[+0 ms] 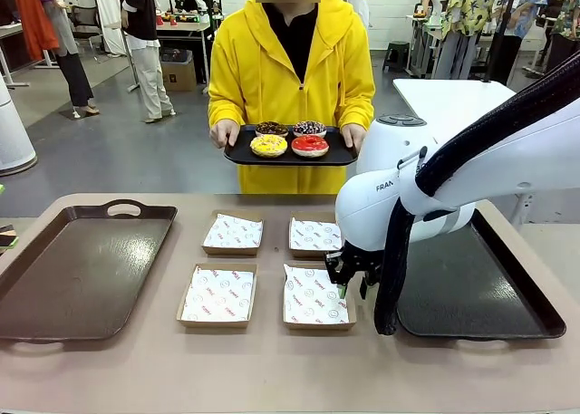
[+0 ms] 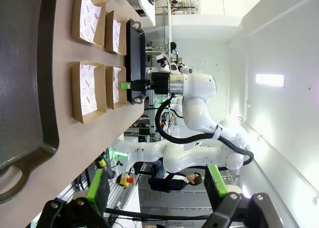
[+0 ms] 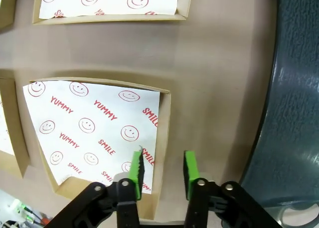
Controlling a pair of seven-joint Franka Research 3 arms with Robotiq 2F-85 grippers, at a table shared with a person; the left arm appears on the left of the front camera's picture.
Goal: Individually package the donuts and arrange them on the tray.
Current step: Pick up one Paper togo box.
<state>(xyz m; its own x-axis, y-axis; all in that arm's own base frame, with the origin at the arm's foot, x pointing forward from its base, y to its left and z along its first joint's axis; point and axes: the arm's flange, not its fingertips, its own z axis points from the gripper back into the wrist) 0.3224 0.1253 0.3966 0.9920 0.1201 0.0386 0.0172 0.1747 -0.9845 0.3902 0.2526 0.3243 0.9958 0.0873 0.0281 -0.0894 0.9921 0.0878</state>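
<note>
Across the table a person holds a black tray (image 1: 240,153) carrying the donuts: yellow (image 1: 268,145), red (image 1: 310,145), chocolate (image 1: 271,129) and one with purple-white sprinkles (image 1: 309,127). My right gripper (image 1: 349,283) hangs low at the right edge of the near right box (image 1: 313,296). In the right wrist view this gripper (image 3: 162,169) is mostly closed, with one finger over the printed paper and the other outside the right wall of the box (image 3: 94,133). My left gripper (image 2: 155,185) is open and holds nothing, high above the table.
Three more paper-lined cardboard boxes (image 1: 233,234) (image 1: 314,235) (image 1: 217,295) lie mid-table. A brown handled tray (image 1: 82,269) lies at the left, and a dark tray (image 1: 462,296) at the right, close beside my right gripper. The right arm's black cable hangs over that tray's near corner.
</note>
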